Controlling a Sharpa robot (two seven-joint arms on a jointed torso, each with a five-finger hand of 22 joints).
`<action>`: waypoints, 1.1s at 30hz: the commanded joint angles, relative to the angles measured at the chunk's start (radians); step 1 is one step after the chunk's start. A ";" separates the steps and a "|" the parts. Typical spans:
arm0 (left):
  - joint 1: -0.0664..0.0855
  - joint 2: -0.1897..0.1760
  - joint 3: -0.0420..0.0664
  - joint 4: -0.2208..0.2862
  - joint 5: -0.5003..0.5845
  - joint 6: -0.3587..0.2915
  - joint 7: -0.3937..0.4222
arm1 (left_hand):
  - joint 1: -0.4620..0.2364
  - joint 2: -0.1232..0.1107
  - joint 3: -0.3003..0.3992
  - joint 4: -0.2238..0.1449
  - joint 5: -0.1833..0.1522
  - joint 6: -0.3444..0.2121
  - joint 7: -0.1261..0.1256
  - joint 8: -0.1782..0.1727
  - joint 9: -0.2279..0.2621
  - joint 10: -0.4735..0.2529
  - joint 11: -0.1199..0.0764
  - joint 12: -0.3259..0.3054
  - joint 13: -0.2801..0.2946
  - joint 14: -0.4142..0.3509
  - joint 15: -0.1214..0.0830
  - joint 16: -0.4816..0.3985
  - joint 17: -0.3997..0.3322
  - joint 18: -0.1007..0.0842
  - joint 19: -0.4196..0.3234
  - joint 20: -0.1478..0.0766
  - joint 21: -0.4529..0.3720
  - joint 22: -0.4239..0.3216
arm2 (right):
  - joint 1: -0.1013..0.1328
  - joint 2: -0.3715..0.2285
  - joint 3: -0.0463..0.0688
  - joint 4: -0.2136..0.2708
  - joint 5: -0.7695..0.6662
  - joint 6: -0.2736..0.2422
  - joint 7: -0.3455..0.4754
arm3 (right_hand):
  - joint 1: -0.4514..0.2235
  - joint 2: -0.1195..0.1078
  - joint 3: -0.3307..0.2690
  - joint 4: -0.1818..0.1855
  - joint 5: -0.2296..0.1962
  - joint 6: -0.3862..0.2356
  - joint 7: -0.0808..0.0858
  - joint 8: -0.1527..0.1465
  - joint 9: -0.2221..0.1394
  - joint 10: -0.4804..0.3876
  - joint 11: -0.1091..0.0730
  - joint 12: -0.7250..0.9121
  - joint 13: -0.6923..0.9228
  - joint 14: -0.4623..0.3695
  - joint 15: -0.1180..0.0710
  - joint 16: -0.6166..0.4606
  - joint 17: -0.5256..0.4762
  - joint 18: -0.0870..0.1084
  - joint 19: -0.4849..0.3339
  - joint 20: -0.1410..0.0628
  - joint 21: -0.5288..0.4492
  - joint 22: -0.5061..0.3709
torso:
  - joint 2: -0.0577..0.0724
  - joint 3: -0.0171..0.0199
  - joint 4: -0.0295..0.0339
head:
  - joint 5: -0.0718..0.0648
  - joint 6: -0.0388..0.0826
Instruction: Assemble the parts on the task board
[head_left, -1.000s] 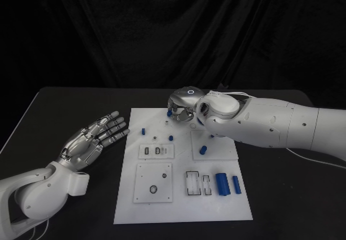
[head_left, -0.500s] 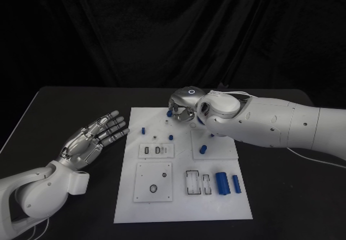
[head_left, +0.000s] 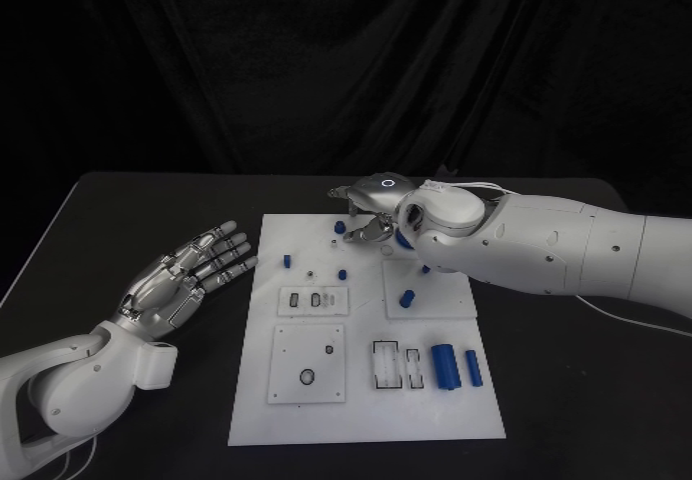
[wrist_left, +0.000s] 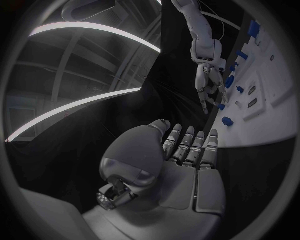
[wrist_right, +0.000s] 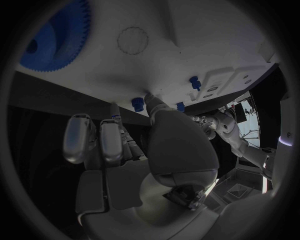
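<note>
The white task board (head_left: 368, 410) lies mid-table. My right hand (head_left: 372, 215) hovers over its far edge, fingers spread and holding nothing. A small blue peg (head_left: 339, 228) stands just beside those fingers. In the right wrist view the thumb's tip (wrist_right: 152, 100) touches the board between two blue pegs (wrist_right: 137, 104) (wrist_right: 180, 106), and a blue gear (wrist_right: 56, 37) lies flat further off. My left hand (head_left: 188, 275) hovers palm up above the table left of the board, fingers straight and empty. In the left wrist view my left hand (wrist_left: 169, 160) is held flat, with my right hand (wrist_left: 209, 75) above the board.
More blue pegs (head_left: 287, 262) (head_left: 342, 273) (head_left: 408, 297) stand on the board's middle. Two blue cylinders (head_left: 446, 366) (head_left: 473, 369) lie near its front right, beside rectangular slots (head_left: 387, 366). My right arm (head_left: 548, 250) covers the board's far right corner.
My right hand has turned a little, its fingers spreading away from the blue peg at the far edge. The peg stays on the board. My left hand has not moved.
</note>
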 joint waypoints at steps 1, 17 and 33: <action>0.002 -0.005 0.000 0.005 -0.001 0.012 0.149 | -0.010 -0.004 0.005 -0.001 0.005 0.001 0.001 0.005 0.001 -0.001 0.007 0.003 0.001 -0.003 0.003 0.003 -0.001 -0.015 -0.005 0.002 -0.004 -0.002 | 0.010 -0.038 0.001 0.028 0.009 -0.089 0.023 | 0.041 0.018 0.008 -0.017 0.068 0.133 0.010 0.028 0.026 0.009 -0.005 0.034 0.018 -0.004 -0.004 -0.009 -0.006 0.011 -0.007 -0.005 -0.007 0.001 | 0.000 -0.0001 0.0011 | 0.000 0.005; 0.002 -0.008 -0.003 0.008 -0.001 0.006 0.148 | -0.017 -0.001 0.015 -0.003 0.006 0.002 0.003 0.005 0.001 -0.002 0.009 0.007 0.001 -0.003 0.004 0.005 -0.001 -0.017 -0.007 0.003 -0.005 -0.002 | 0.096 -0.312 -0.008 0.253 0.138 0.013 0.005 | 0.071 0.038 0.082 -0.053 0.157 0.417 -0.007 0.051 0.045 0.039 -0.085 0.528 0.354 -0.137 -0.068 -0.206 -0.303 0.043 -0.123 -0.064 -0.159 -0.145 | -0.007 0.0010 -0.0096 | 0.005 0.000; 0.002 -0.004 -0.006 0.003 -0.001 0.012 0.145 | -0.023 0.003 0.022 -0.003 0.007 0.001 0.004 0.004 0.000 -0.003 0.010 0.009 0.001 -0.002 0.006 0.007 -0.001 -0.018 -0.007 0.003 -0.005 -0.003 | 0.057 -0.358 -0.012 0.244 0.179 0.076 -0.060 | -0.024 0.030 0.013 -0.013 0.116 0.479 0.006 0.013 0.053 0.714 -0.077 1.268 1.433 0.141 -0.054 0.181 0.493 -0.039 0.107 -0.051 0.103 0.236 | -0.004 0.0024 -0.0067 | 0.000 -0.007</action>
